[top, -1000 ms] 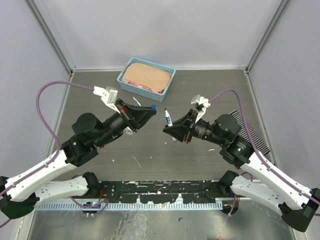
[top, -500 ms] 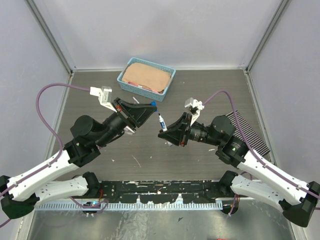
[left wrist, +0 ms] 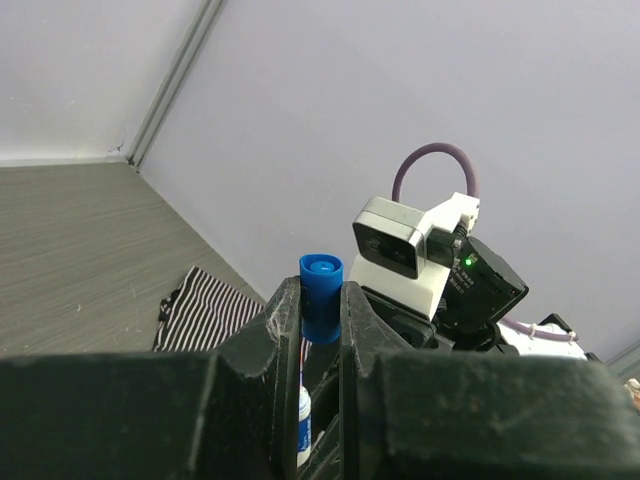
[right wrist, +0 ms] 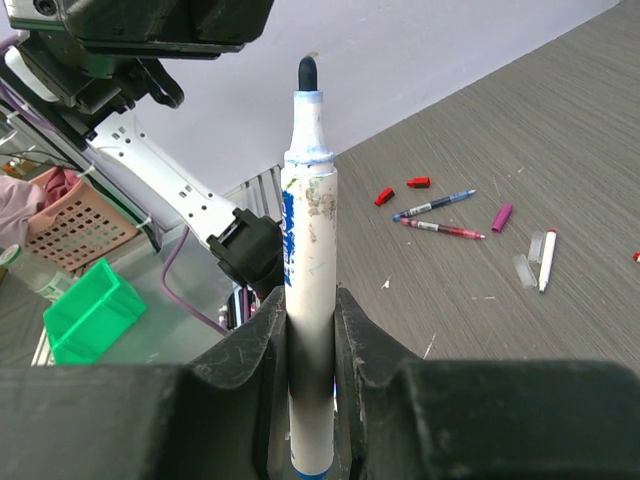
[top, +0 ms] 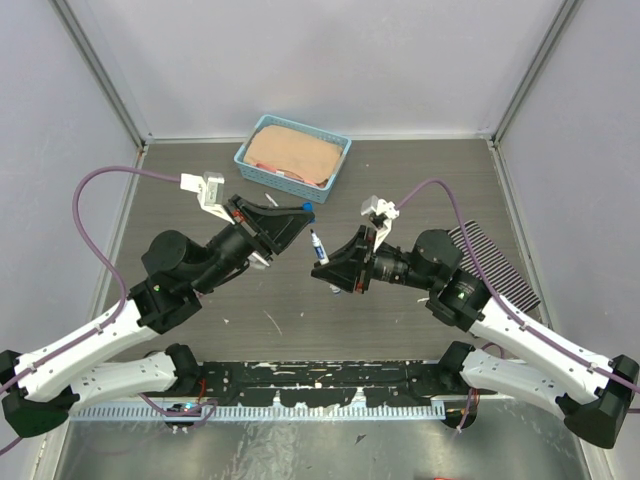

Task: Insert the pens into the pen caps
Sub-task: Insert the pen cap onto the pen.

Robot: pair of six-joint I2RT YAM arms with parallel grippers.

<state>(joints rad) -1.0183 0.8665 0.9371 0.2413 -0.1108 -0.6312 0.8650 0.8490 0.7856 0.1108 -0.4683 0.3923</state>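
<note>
My left gripper (top: 300, 216) is shut on a blue pen cap (top: 308, 208), held off the table. In the left wrist view the cap (left wrist: 321, 294) stands pinched between the jaws (left wrist: 320, 312), its open end facing away. My right gripper (top: 326, 264) is shut on a white-barrelled pen (top: 317, 245) whose dark tip points up toward the cap, a short gap apart. In the right wrist view the pen (right wrist: 308, 250) rises straight out of the jaws (right wrist: 310, 325). Loose on the table lie a blue pen (right wrist: 436, 205), a red pen (right wrist: 441, 228), a white pen (right wrist: 546, 260), a magenta cap (right wrist: 501, 217) and red caps (right wrist: 384, 196).
A blue basket (top: 244, 158) with pinkish contents stands at the back of the table. A striped cloth (top: 492, 258) lies at the right, partly under my right arm. A small white piece (top: 273, 201) lies in front of the basket.
My right gripper has carried the pen leftward, its tip still a short gap from the blue cap. The left gripper has shifted only slightly.
</note>
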